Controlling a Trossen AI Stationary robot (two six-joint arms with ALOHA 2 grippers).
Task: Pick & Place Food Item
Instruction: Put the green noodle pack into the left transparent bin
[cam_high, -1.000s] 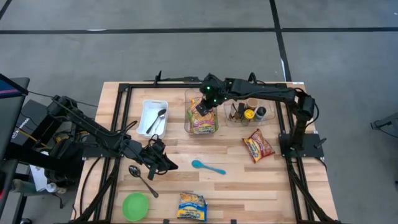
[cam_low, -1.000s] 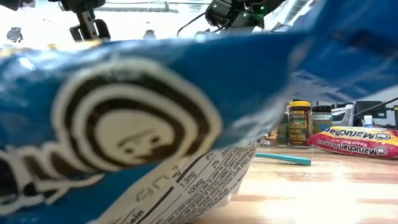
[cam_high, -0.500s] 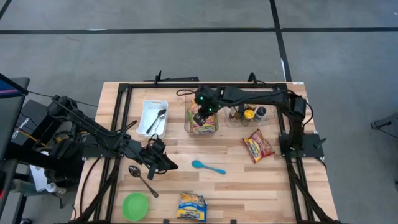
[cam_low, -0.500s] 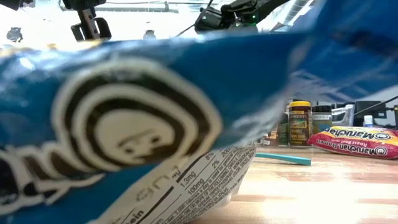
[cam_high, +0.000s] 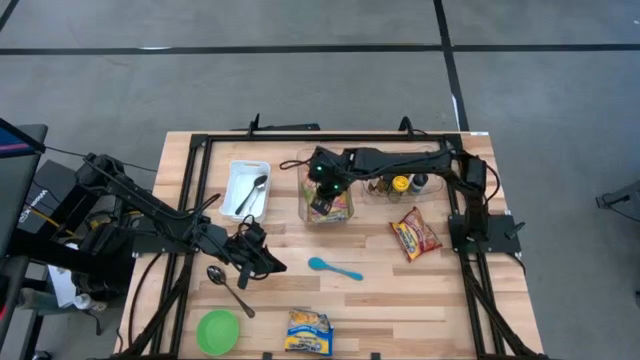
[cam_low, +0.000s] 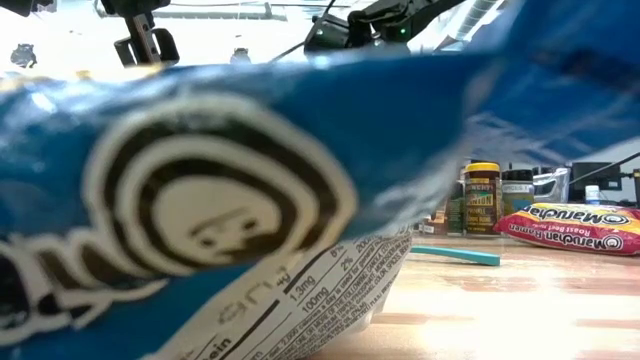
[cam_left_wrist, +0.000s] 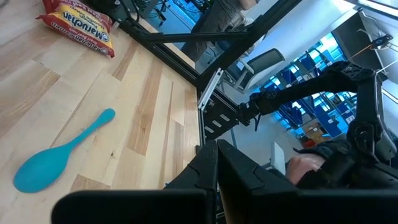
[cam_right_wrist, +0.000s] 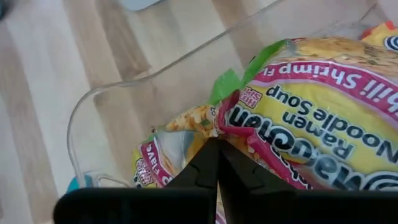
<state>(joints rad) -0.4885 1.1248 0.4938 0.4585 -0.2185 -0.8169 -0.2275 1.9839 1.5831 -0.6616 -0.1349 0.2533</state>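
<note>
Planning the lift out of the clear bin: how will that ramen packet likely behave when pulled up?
The ramen packet looks crinkly and thin, so it will probably flex and feel light. Its glossy film may slip. The right end effector is shut at its edge; the clear bin wall could snag it.

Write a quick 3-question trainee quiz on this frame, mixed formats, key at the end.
1. True or false: the right gripper is over the clear bin of noodle packs.
2. What lies in the white tray? A) fork B) metal spoon C) knife
3. Fill in: the blue spoon lies on the table between the clear bin and the ____ noodle pack at the near edge.

Key
1. True; its fingers are shut down among the packs, with no clear grip on one.
2. B, a metal spoon.
3. Blue: the blue noodle pack.
</note>
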